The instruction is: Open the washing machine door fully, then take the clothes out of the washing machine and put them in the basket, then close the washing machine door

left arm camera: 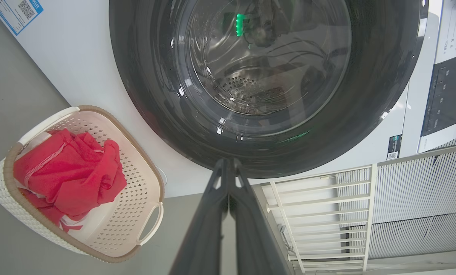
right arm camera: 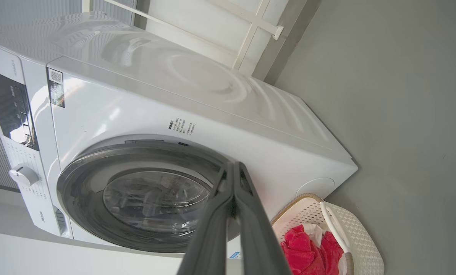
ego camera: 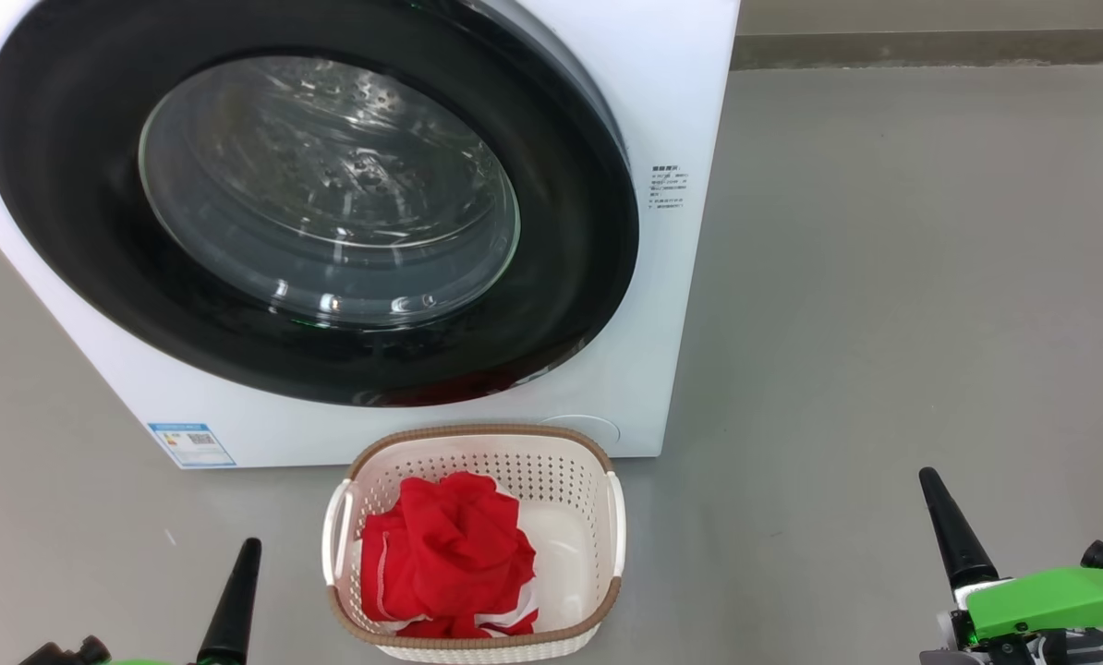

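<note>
Where right wrist view looks, dial (right arm camera: 23, 175), clothes (right arm camera: 304, 253)

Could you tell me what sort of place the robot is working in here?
Probably a laundry corner: a white front-loading washing machine stands on a grey floor, with a basket of red clothes before it.

We note the closed washing machine door (ego camera: 311, 222) blocking all entry; bare floor (ego camera: 884, 323) right of the basket (ego camera: 478, 432) is passable.

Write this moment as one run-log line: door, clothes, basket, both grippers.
round black-rimmed glass washing machine door closed | red fabric clothes in cream perforated plastic basket | left gripper shut, empty | right gripper shut, empty
</note>
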`<state>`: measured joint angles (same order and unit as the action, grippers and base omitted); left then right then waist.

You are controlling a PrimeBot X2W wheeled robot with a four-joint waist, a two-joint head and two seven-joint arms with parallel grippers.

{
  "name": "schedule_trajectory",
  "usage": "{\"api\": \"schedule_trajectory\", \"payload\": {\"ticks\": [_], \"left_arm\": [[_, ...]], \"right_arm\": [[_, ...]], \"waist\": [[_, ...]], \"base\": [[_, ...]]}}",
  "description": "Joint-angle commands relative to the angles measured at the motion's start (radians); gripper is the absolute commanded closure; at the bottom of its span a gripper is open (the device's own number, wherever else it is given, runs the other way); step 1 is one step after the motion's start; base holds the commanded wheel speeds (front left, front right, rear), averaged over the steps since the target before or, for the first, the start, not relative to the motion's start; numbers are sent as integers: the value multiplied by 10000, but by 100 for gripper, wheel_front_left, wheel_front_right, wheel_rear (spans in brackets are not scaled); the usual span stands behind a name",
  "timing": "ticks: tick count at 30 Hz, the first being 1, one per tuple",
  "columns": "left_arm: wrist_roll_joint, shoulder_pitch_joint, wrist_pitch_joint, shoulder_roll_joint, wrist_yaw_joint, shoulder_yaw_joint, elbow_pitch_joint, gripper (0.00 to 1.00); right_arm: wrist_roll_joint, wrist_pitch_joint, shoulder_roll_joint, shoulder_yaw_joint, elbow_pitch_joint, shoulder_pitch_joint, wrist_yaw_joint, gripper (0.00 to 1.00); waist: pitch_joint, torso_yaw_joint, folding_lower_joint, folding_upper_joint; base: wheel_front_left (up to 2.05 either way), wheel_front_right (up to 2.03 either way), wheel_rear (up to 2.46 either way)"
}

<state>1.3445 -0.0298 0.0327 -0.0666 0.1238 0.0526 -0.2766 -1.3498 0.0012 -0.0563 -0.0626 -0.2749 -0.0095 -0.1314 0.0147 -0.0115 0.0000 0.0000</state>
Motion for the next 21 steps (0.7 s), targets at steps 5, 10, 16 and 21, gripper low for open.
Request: {"api": "schedule_trajectory", "payload": {"ticks": [5,10,16,21], "left_arm": [[686,-527,213,-23,58,382,285,100],[1065,-577,329,12,60,428,290,100],[1630,-651,502,65,63,496,298,100],[2104,-713,647,110,66,553,305,100]], "right_arm": [[-776,207,-179,49,287,-570,6,100],[-1187,328,-183,11,294,-644,6,100],[-1798,509,-189,-48,304,-755,6,100],[-2310,661,-193,-98,313,-847,7,100]], "waist": [[-26,26,0,0],[-43,43,0,0],[-69,69,0,0],[-91,90,0,0]], "base": [[0,0,0],[0,0,0],[0,0,0],[0,0,0]]}}
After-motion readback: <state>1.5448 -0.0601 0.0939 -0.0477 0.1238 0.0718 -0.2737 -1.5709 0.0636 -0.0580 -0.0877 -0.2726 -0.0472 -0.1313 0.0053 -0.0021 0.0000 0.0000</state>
